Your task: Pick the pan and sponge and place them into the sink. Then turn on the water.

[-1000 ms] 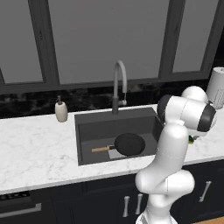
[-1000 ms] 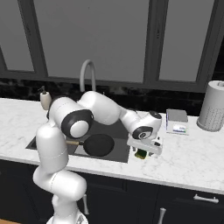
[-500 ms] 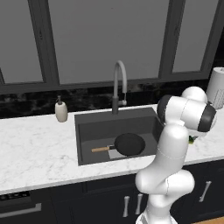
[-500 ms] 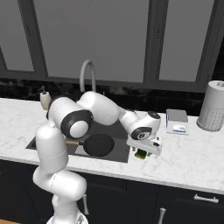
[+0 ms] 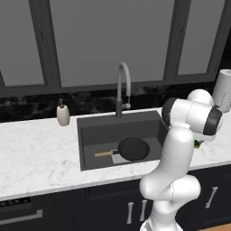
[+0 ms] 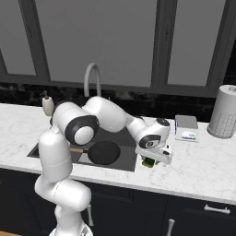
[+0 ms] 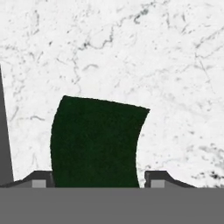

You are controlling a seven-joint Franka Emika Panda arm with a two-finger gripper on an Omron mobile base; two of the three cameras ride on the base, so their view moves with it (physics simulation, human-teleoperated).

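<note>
The black pan (image 5: 133, 149) (image 6: 105, 152) lies in the dark sink (image 5: 99, 131) (image 6: 126, 137), its wooden handle pointing left. On the marble counter just right of the sink lies the sponge (image 7: 94, 144) (image 6: 148, 162) (image 5: 197, 144), dark green side up. My gripper (image 7: 99, 181) (image 6: 150, 160) points down over it, one finger on each side. The left finger meets the sponge's edge and a thin gap shows at the right finger. The sponge rests on the counter. The grey gooseneck faucet (image 5: 122, 85) (image 6: 92, 76) stands behind the sink with no stream.
A beige soap dispenser (image 5: 63, 115) (image 6: 47, 105) stands left of the sink. A blue-and-white box (image 6: 186, 127) and a paper towel roll (image 6: 223, 111) (image 5: 223, 90) sit on the counter to the right. My arm reaches across the sink's right end.
The hand has settled slightly lower over the sponge. The pan and everything else stay where they were.
</note>
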